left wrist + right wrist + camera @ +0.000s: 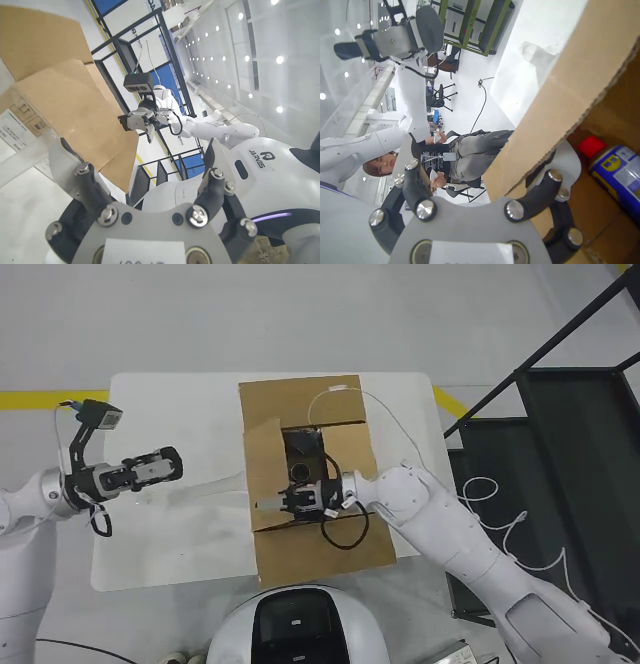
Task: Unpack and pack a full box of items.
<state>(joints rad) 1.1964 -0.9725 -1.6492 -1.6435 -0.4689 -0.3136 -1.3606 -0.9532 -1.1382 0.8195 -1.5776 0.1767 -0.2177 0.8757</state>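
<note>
A partly open cardboard box [345, 414] stands in the middle of the white table [170, 394], its side flaps leaning inward with a narrow gap between them. Inside lies a blue and yellow spray can [617, 172] with a red cap. My right gripper [290, 502] is at the box's near side. It is open, and the edge of a cardboard flap [545, 107] runs between its fingers [406, 155]. My left gripper [170, 464] hangs open and holds nothing, left of the box and pointing at it. In the left wrist view the left gripper [135, 147] faces the box wall [70, 105], with the right gripper [136, 122] farther off.
A black metal rack [560, 464] stands close to the table's right side. A thin white cable [385, 409] loops over the box's far right corner. The box wall facing the left arm carries a white label [15, 130].
</note>
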